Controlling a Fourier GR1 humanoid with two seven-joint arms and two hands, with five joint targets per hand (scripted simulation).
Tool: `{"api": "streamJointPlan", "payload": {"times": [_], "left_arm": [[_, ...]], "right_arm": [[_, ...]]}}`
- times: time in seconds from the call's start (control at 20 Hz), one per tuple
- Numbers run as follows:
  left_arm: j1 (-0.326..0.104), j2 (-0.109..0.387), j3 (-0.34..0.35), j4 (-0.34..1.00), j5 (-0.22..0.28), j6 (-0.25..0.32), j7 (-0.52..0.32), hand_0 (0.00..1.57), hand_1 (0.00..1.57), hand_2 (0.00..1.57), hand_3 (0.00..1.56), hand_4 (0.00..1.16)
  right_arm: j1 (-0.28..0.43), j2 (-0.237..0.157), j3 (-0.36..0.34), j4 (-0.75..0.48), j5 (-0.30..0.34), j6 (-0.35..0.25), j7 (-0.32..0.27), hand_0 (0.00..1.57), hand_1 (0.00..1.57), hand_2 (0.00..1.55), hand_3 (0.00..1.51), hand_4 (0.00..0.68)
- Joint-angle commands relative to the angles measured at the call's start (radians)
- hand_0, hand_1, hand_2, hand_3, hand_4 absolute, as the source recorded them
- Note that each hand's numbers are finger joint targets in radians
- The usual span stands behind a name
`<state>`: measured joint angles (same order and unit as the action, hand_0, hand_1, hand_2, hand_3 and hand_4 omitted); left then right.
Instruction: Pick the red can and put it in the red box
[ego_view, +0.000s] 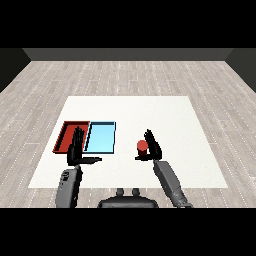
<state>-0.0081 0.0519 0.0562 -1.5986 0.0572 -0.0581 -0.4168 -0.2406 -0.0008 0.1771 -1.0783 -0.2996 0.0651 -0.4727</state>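
The red can (142, 146) stands upright on the white table (165, 115), right of the trays. My right hand (153, 146) is right beside it on its right, fingers straight and pointing away, thumb reaching under the can's near side; the hand is open and not curled round the can. The red tray (66, 131) lies at the left with the light blue tray (101, 137) next to it. My left hand (76, 149) hovers open over the near edge of the red tray, fingers straight, thumb stuck out to the right.
The two trays sit side by side at the table's left half. Bare white table stretches behind the can and to the right. The table's near edge runs just below both hands.
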Motion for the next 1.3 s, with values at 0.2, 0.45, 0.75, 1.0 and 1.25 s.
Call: {"api": "streamJointPlan", "payload": {"times": [0.2, 0.45, 0.75, 1.0, 1.25], "left_arm": [[0.029, 0.015, 0.013, -0.023, 0.012, -0.023, -0.013, 0.0, 0.0, 0.0, 0.0, 0.0], [-0.003, -0.012, -0.012, 0.005, -0.004, -0.003, 0.001, 0.0, 0.0, 0.0, 0.0, 0.0], [0.041, -0.009, -0.016, -0.03, -0.013, -0.002, -0.008, 0.0, 0.0, 0.0, 0.0, 0.0], [-0.025, -0.015, -0.001, 0.044, -0.016, 0.015, -0.014, 0.0, 0.0, 0.0, 0.0, 0.0], [-0.022, 0.006, 0.015, 0.035, -0.011, -0.001, -0.03, 0.0, 0.0, 0.0, 0.0, 0.0]], "right_arm": [[-0.136, 0.001, 0.061, 0.139, -0.03, -0.134, -0.014, 0.0, 0.0, 0.0, 0.0, 0.0], [-0.149, 0.001, 0.004, 0.115, -0.05, -0.172, 0.087, 0.0, 0.0, 0.0, 0.0, 0.0], [-0.111, 0.001, 0.029, 0.107, 0.063, -0.308, 0.164, 1.57, 1.57, 1.49, 1.44, 0.561], [-0.128, 0.001, 0.021, 0.168, 0.089, -0.314, 0.15, 1.57, 1.57, 1.49, 1.43, 0.573], [-0.171, -0.031, -0.017, 0.123, 0.089, -0.277, 0.22, 1.57, 1.57, 1.49, 1.43, 0.577]]}}
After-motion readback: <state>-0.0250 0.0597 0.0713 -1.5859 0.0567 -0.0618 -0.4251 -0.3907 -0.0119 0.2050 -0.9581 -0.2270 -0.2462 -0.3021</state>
